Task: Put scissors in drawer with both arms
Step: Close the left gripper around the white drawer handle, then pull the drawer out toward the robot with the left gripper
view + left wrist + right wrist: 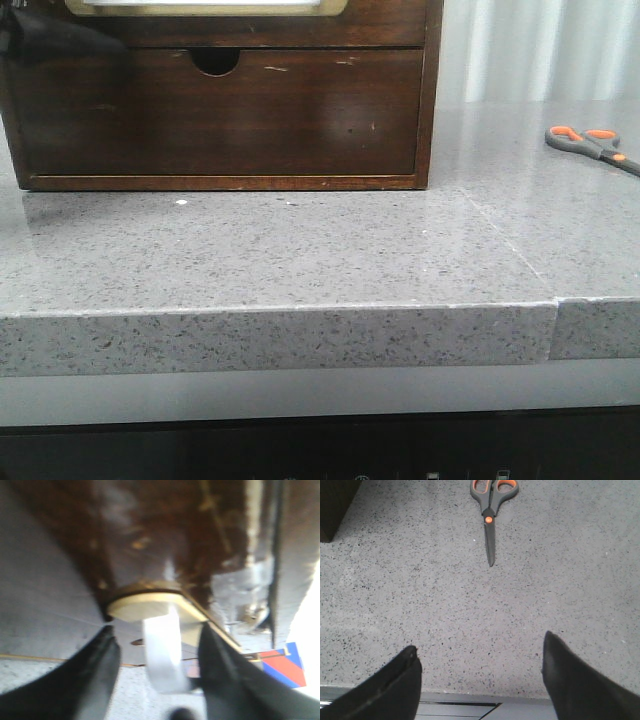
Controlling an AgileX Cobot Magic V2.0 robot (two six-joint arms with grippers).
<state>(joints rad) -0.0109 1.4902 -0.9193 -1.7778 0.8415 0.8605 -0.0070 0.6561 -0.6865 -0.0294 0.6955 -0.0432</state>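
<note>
Right wrist view, right pincer [480, 680] spread, scissors [490, 511] beyond

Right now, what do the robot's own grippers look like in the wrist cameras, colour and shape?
Only the fingers show. The left gripper has two black fingers, broad and blurred, tapering toward their tips. The right gripper has two matte black fingers as well, wedge-shaped with pointed tips. No cables, markings or labels are visible on either. The arms themselves are out of view in both wrist pictures.
</note>
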